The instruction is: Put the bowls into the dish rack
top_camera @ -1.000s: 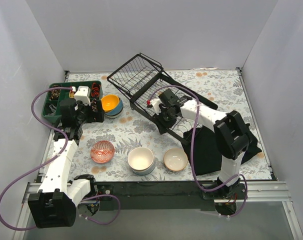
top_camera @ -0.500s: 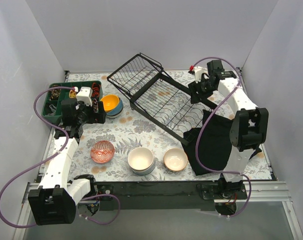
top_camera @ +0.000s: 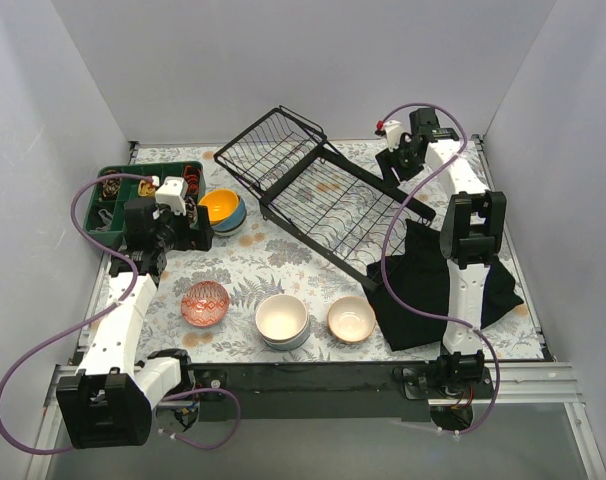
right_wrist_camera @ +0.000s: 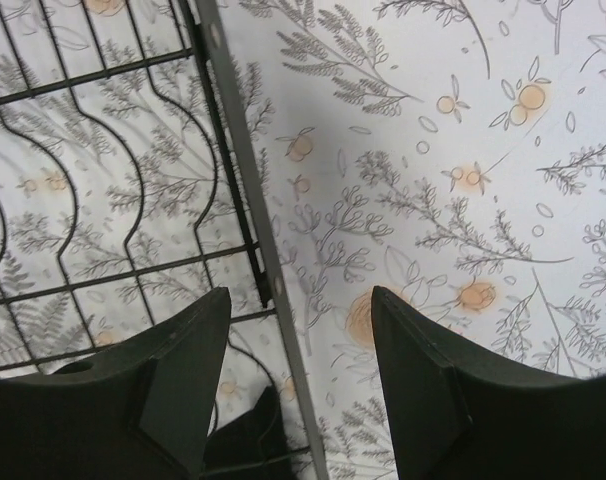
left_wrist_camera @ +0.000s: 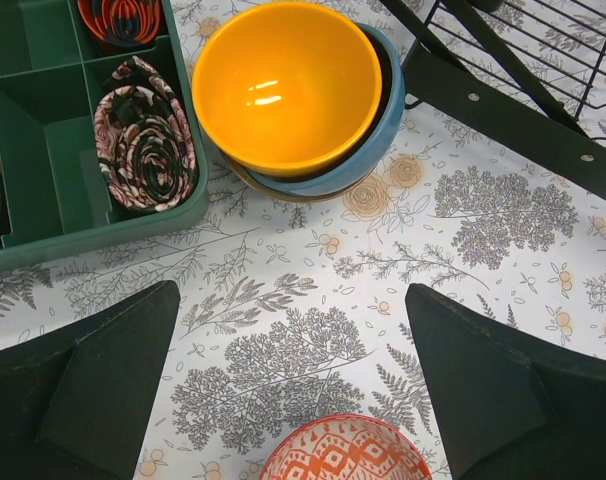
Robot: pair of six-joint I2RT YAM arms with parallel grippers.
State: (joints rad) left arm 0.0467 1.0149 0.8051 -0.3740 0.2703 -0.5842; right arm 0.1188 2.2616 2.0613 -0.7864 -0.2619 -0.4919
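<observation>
Plain white walls (top_camera: 283, 60) rise around a floral-print tablecloth (top_camera: 253, 262), evenly lit.

Orange-yellow bowl (left_wrist_camera: 288, 85) inside a blue bowl (left_wrist_camera: 378, 135), perhaps a third beneath, just beside the green tray (left_wrist_camera: 93, 228); fingers (left_wrist_camera: 103, 390) wide apart.

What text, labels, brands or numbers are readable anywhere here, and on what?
No readable text in any view.
Glossy orange-yellow ceramic bowl: plain glaze, no lettering.
Red-patterned round bowl: ornament only.
Black wire dish rack: no label visible.
Green plastic compartment tray: no marking visible.
Floral printed tablecloth: plants and flowers, no words.
</observation>
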